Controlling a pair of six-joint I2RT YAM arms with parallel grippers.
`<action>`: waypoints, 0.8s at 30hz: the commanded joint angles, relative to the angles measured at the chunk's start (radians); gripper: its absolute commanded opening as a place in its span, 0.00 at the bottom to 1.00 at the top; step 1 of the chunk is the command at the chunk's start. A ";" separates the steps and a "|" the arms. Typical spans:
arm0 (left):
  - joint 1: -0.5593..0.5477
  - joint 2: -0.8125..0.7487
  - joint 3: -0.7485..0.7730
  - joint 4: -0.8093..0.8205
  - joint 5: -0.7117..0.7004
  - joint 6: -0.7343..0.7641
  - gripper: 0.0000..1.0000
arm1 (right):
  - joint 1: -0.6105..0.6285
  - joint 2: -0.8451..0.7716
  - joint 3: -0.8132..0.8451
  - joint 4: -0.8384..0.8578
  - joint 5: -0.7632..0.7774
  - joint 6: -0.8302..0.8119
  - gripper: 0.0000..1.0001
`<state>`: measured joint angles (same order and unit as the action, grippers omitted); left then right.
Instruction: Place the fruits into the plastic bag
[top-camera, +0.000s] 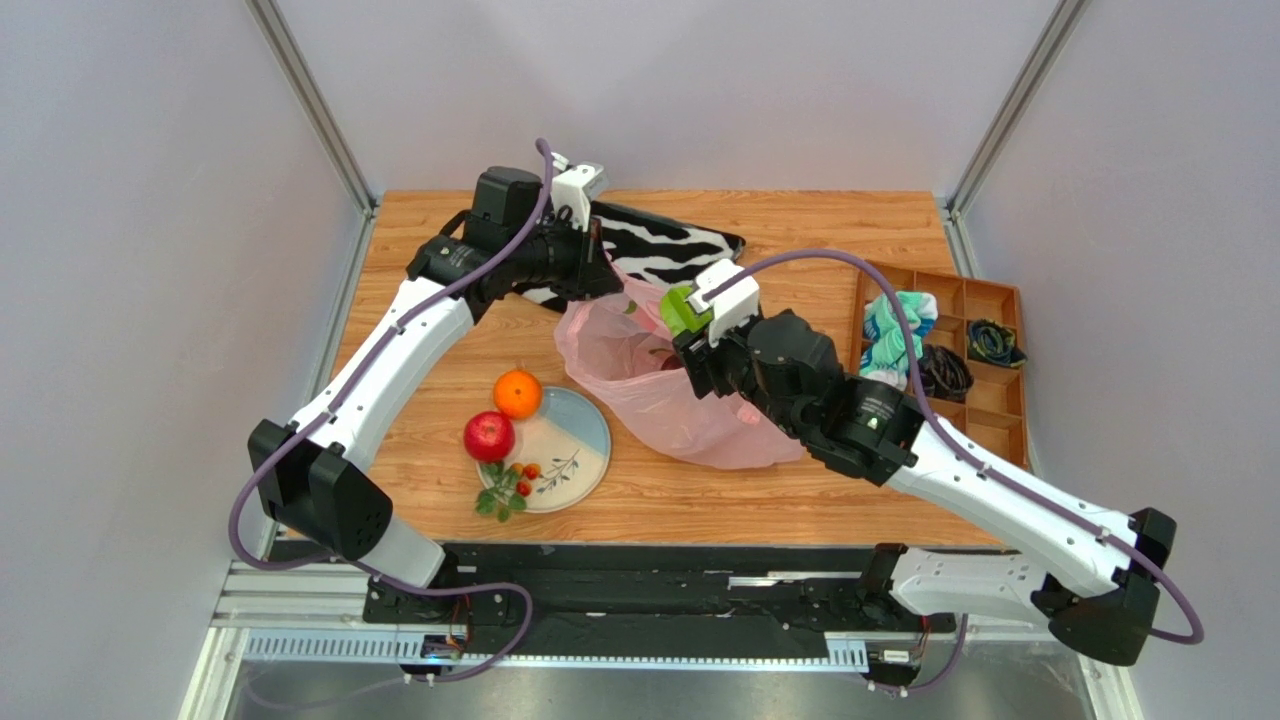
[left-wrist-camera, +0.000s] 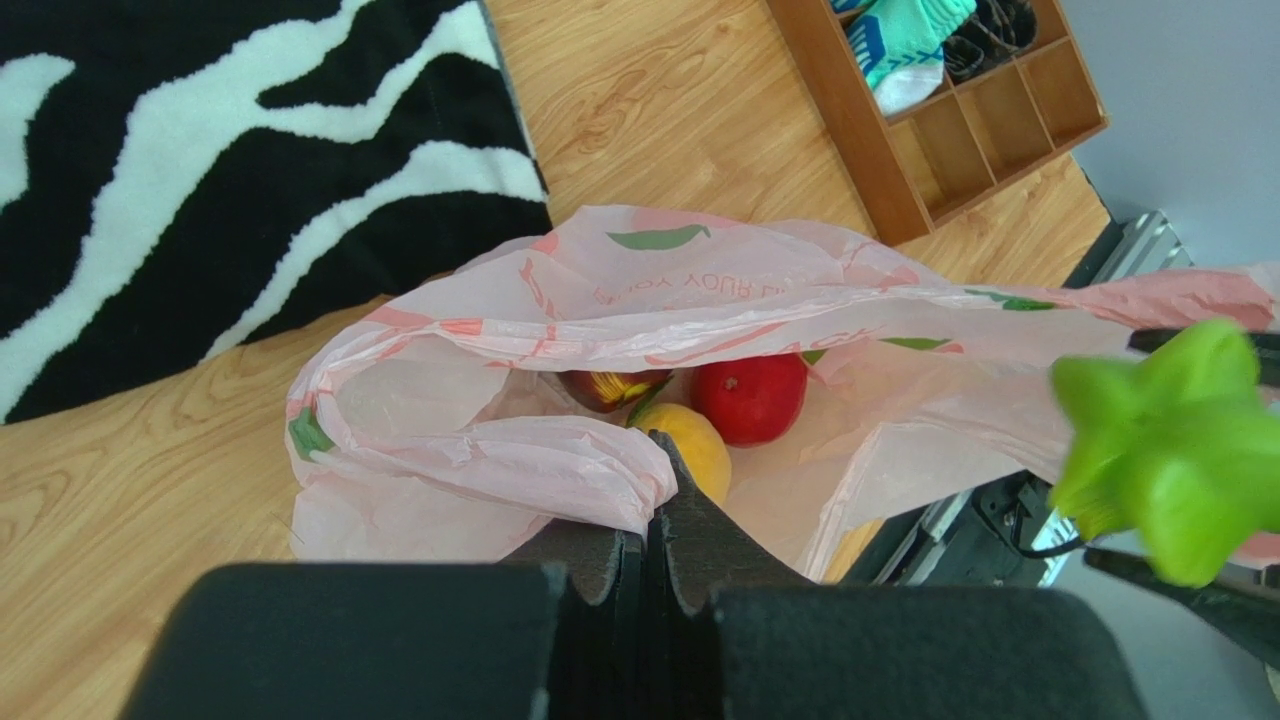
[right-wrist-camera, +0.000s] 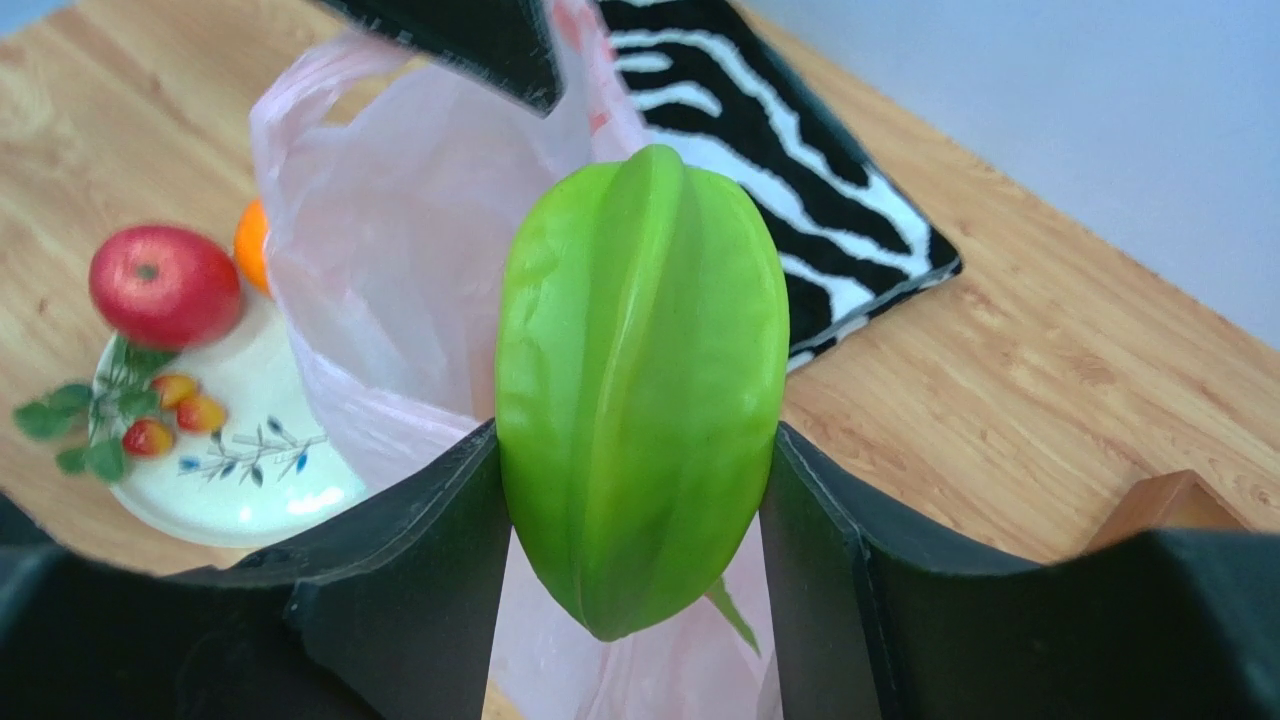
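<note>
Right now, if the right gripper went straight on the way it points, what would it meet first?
Probably the plastic bag, just beyond the green ridged fruit in the right gripper. The left gripper, shut on the bag's rim, sits further along; depth is unclear.

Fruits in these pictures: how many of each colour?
Green: 1, green star fruit
Orange: 1, the orange
Red: 2, red apple and red fruit in the bag
Yellow: 1, yellow fruit, bagged
Dark red: 1, dark red fruit, bagged
Berry sprig: 1
Total: 7
</note>
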<state>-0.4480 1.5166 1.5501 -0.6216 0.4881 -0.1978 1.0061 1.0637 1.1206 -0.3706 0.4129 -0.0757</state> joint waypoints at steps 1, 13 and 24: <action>0.006 -0.032 0.010 -0.001 0.006 0.020 0.00 | -0.001 0.047 0.116 -0.115 -0.075 0.005 0.35; 0.006 -0.032 0.010 0.000 0.014 0.014 0.00 | -0.050 0.286 0.294 -0.269 -0.221 0.048 0.36; 0.006 -0.035 0.010 0.003 0.017 0.012 0.00 | -0.152 0.455 0.407 -0.301 -0.304 0.059 0.36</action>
<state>-0.4480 1.5166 1.5501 -0.6216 0.4915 -0.1978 0.8677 1.4784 1.4536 -0.6769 0.1299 -0.0212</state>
